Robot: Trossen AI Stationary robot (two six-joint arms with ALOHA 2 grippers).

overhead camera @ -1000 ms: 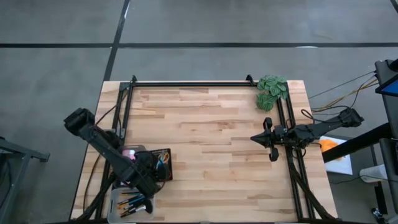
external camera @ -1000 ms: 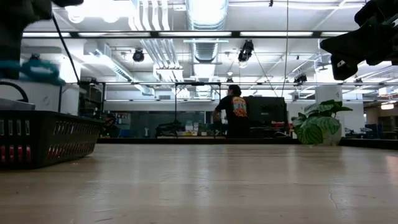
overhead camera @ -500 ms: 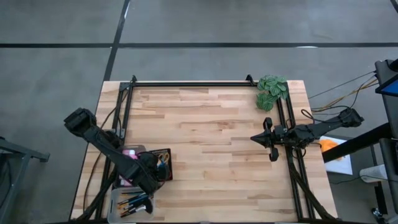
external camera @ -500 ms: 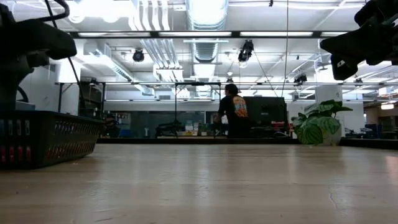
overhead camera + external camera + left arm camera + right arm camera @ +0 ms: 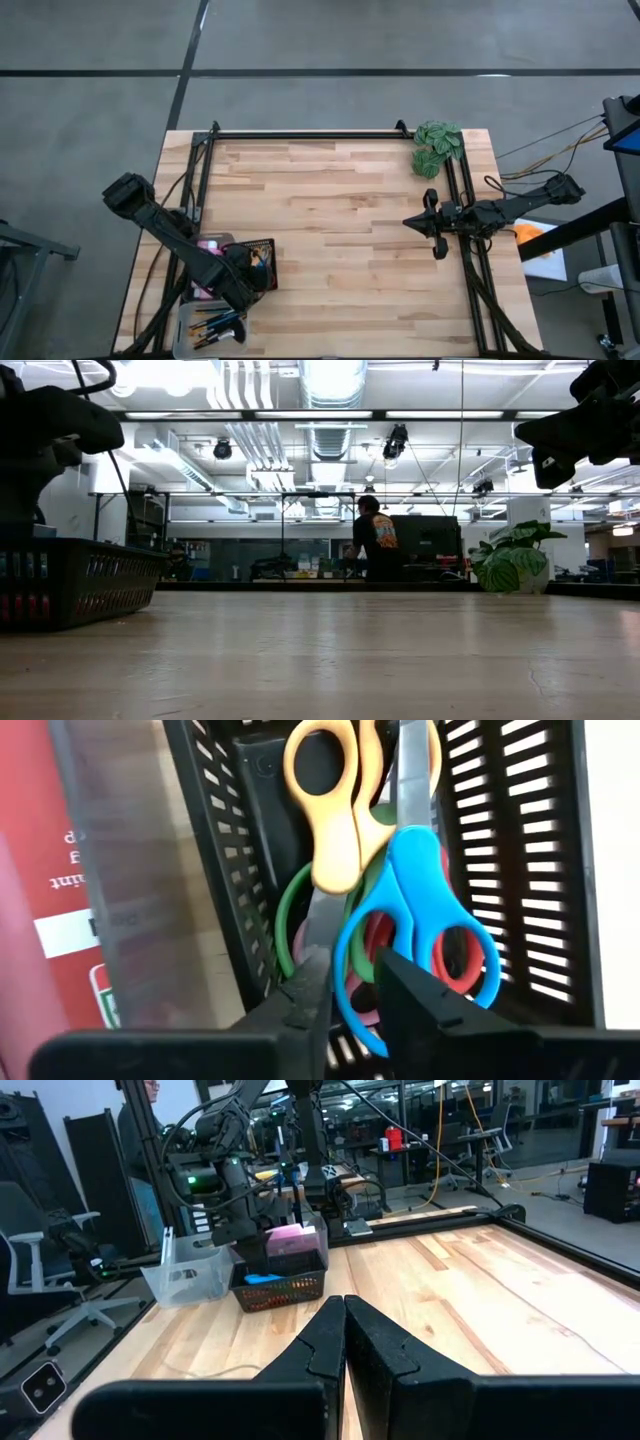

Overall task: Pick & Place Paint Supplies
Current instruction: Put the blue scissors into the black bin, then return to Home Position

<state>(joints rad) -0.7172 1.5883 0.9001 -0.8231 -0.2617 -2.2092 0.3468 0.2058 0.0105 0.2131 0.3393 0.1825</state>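
at the worktop's (image 5: 350, 220) near-left corner, a clear tray of brushes (image 5: 215, 325) sits beside the pink paint bottles (image 5: 208, 246) and the black mesh basket (image 5: 262, 248), and the left gripper (image 5: 345, 990) hangs in that basket with its jaws slightly spread around the handle of the blue scissors (image 5: 420, 910). compared with a second ago, the left jaws have parted from a closed pinch. four scissors show in the basket (blue, orange (image 5: 330, 800), green (image 5: 290, 915), red (image 5: 455, 955)); further right are one green leafy clump (image 5: 437, 146) and the idle right gripper (image 5: 432, 226), jaws pressed together.

Grey floor (image 5: 350, 40), ceiling lights (image 5: 330, 375), ducts (image 5: 245, 445)
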